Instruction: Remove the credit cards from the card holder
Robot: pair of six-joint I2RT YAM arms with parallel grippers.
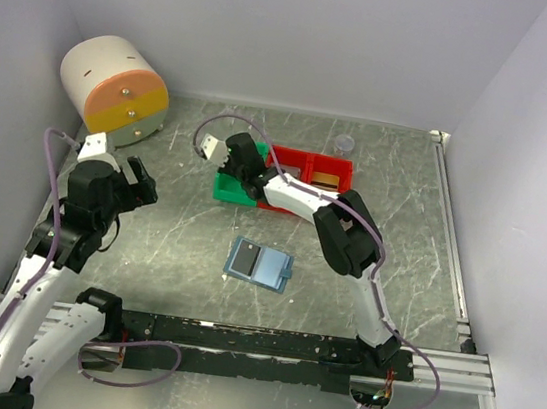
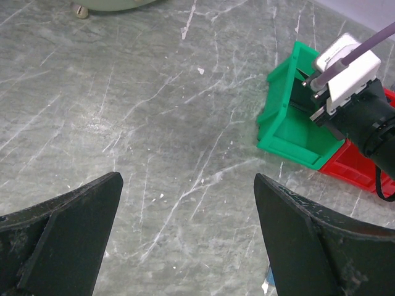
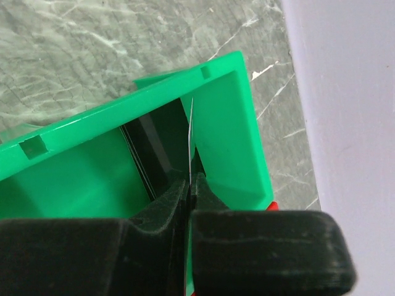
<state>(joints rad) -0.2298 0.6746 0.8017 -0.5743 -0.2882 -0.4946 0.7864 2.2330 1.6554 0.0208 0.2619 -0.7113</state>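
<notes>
The blue-grey card holder [image 1: 259, 263] lies open and flat on the table in the middle. My right gripper [image 1: 233, 164] reaches over the green bin [image 1: 223, 191]. In the right wrist view it [image 3: 191, 185] is shut on a thin card [image 3: 190, 132] seen edge-on, pale along its edge, held upright inside the green bin [image 3: 237, 117]. A dark card [image 3: 145, 157] leans inside that bin. A gold-copper card [image 1: 327, 179] lies in the red bin [image 1: 290, 156]. My left gripper [image 1: 141, 179] [image 2: 188, 197] is open and empty above bare table, left of the bins.
A white, orange and yellow cylinder [image 1: 115, 83] stands at the back left. A small clear cup [image 1: 343, 144] sits behind the red bin. The green bin [image 2: 290, 123] and my right wrist show at the right of the left wrist view. Walls close three sides.
</notes>
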